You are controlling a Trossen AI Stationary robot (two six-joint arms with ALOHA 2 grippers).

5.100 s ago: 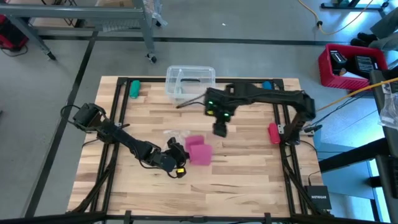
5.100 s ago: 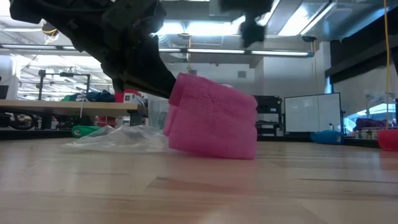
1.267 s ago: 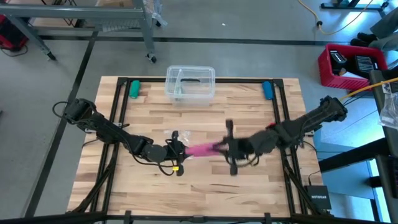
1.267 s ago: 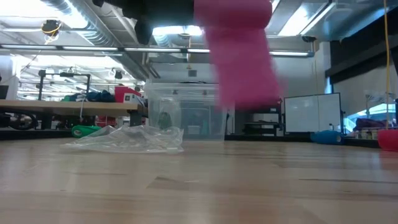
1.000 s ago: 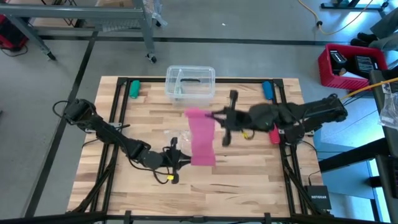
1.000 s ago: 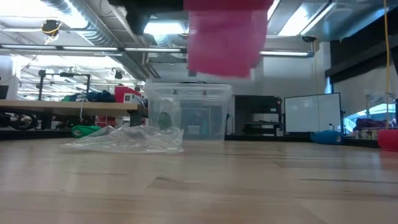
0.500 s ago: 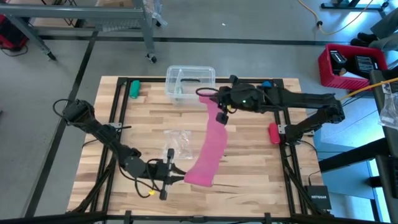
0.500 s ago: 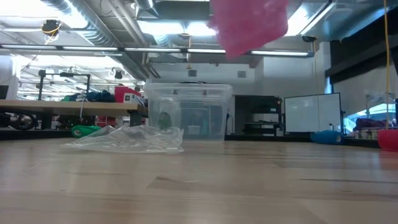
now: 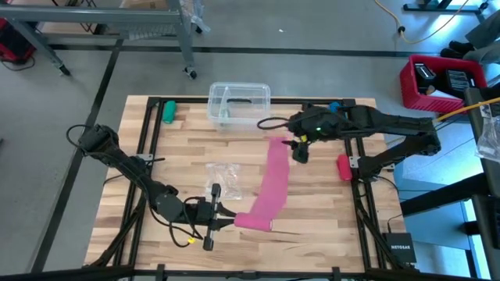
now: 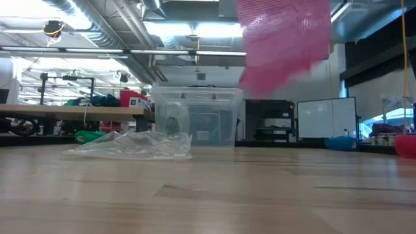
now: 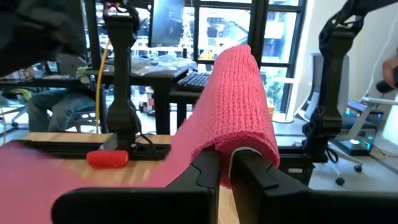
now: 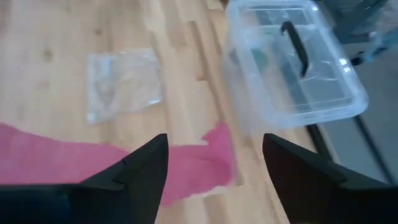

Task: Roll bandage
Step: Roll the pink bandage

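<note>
The bandage [image 9: 269, 183] is a long pink strip running from near the table's middle toward its near edge. My left gripper [image 9: 223, 218] is shut on its near end and points level toward the right. In the low view the strip [image 10: 283, 39] hangs well above the tabletop. My right gripper [image 9: 299, 152] stands open just right of the strip's far end [image 12: 217, 149], which is free below its spread fingers [image 12: 214, 143]. My left gripper pinches the bandage's near end [image 11: 239, 146] between its two shut fingers, coming level from the table's left side. The fabric is wound in a roll at the fingertips and runs off toward the far side, lifted clear of the table.
A clear plastic box [image 9: 239, 104] stands at the far edge. A crumpled clear wrapper [image 9: 225, 176] lies left of the strip. A small red object [image 9: 344, 166] sits at the right. Green [image 9: 169, 111] and blue [image 9: 336, 109] pieces lie at the far corners.
My right gripper carried the strip's far end toward the far edge, then let it go and drew off to the right. My left gripper moved toward the near edge and up with the near end. The bandage has been drawn out much longer.
</note>
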